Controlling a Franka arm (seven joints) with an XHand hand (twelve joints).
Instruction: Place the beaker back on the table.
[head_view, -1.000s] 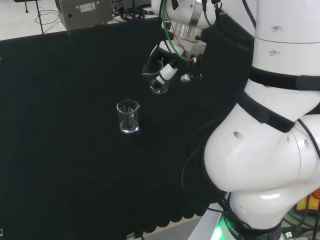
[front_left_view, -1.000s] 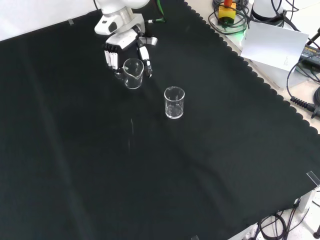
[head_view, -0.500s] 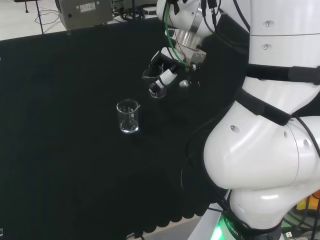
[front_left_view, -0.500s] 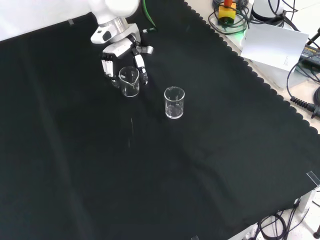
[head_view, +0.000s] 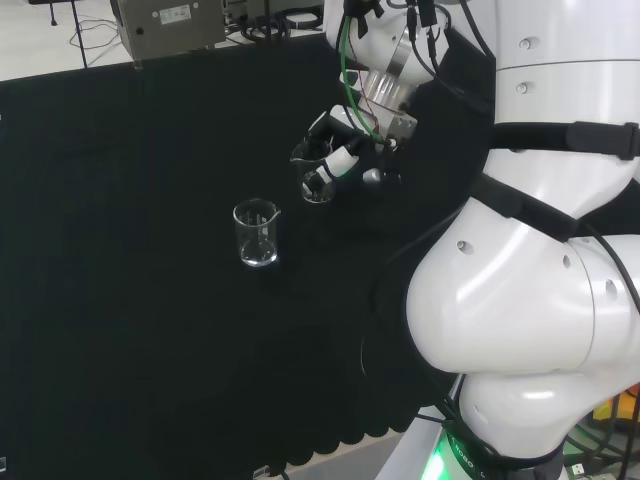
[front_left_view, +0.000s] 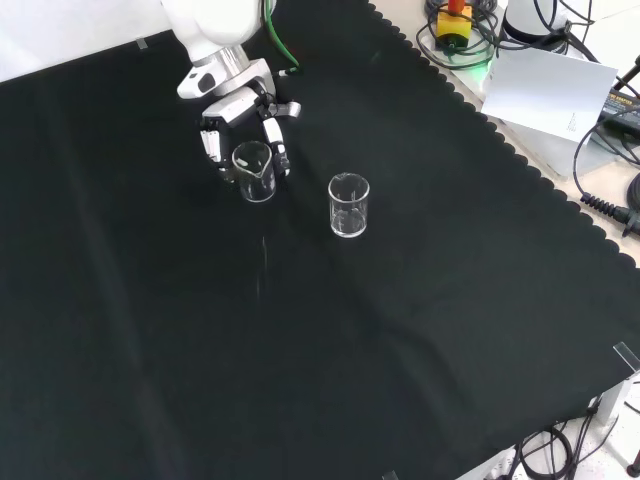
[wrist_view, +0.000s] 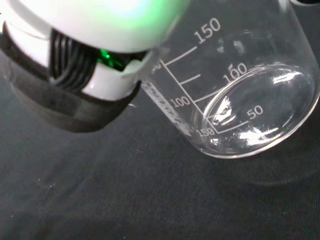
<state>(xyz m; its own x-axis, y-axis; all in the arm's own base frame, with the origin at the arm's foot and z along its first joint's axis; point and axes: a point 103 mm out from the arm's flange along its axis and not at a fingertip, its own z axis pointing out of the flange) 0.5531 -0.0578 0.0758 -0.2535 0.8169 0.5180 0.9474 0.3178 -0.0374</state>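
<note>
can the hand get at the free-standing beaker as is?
Probably not yet. The hand is shut on another beaker, so its fingers are occupied. The path itself looks free: the standing beaker is close by, with bare cloth between them.

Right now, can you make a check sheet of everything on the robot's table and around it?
Surface: black cloth covers the bench, scalloped along one edge.
Job's things: held beaker, clear glass and apparently empty, just above the cloth in the wrist view.
Clutter: second beaker stands upright and alone on the cloth, apart from the held one.
Robot hand: robot hand has its fingers curled round the held beaker.
Cables: green cable runs along the arm; black cables lie off the cloth.
Surroundings: grey box beyond the cloth in the head view; white sheet beside the bench.
</note>
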